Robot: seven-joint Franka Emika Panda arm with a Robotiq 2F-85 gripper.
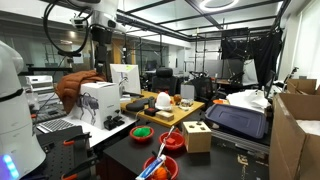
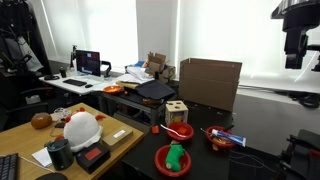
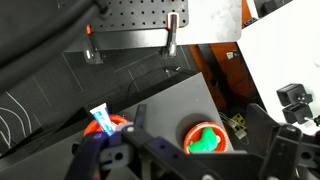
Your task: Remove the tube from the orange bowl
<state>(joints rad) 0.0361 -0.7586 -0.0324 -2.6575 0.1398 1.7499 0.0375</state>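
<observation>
Tube: the tube [image 3: 100,122] lies in the orange bowl [image 3: 118,124]. In the wrist view it is outside the gap of my jaws, beyond the finger at the frame's left, not between the fingers.
Tube axis: its whitish end points away from the wrist. The blue body runs back toward me and slips under the gripper's housing, so I read the long axis as roughly along my view with a slight tilt. The near end is hidden.
Orange bowl: only an arc of rim shows from the wrist. In an exterior view the orange bowl [image 2: 222,142] carries a blue streak across its inside.
Jaws: the gripper [image 3: 197,112] has its fingers spread wide with nothing between them.
Height: in both exterior views the gripper hangs well above the table [image 3: 150,80], clear of every bowl.
Green-filled bowl [image 3: 203,138]: it sits well off to the side of my jaws, and it is not the one I want.
Next move, my judgement: shift sideways toward the tube, turn the wrist so the fingers close across its slim width, then descend.
Risk: a finger could catch the bowl rim.
</observation>
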